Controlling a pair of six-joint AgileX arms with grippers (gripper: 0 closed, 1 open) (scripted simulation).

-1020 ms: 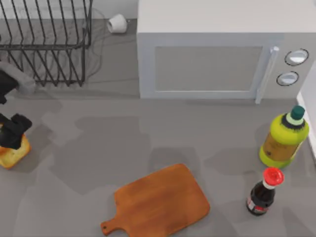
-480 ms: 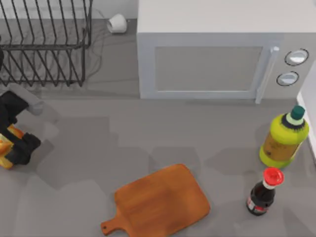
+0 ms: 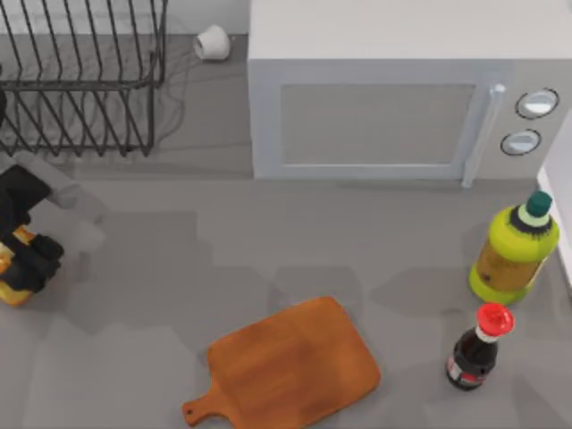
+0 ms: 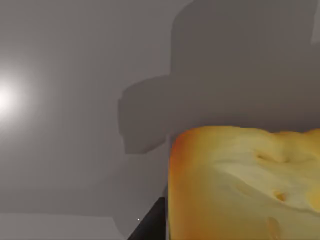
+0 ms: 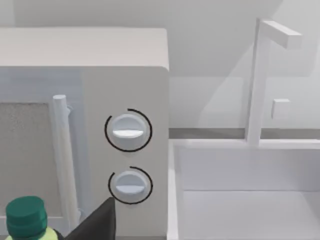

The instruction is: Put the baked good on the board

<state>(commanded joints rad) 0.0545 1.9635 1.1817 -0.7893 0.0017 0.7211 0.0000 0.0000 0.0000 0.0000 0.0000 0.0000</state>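
The baked good [image 3: 11, 288], a golden chunk of bread with a toasted crust, sits at the table's far left edge. My left gripper [image 3: 25, 255] is over it, its black fingers shut on the bread's sides. In the left wrist view the bread [image 4: 240, 185] looms close above the grey tabletop. The board [image 3: 295, 362], reddish-brown wood with a short handle, lies flat near the front centre, well to the right of the bread. My right gripper [image 5: 100, 222] is parked at the right, facing the microwave's knobs.
A wire dish rack [image 3: 80, 80] stands at the back left, with a white cup [image 3: 213, 42] beside it. A white microwave [image 3: 384, 107] fills the back. A yellow-green bottle [image 3: 514, 250] and a dark red-capped bottle [image 3: 474, 349] stand at the right.
My left gripper came down around the bread, and its fingers have drawn in against it. The board and the bottles have not moved.
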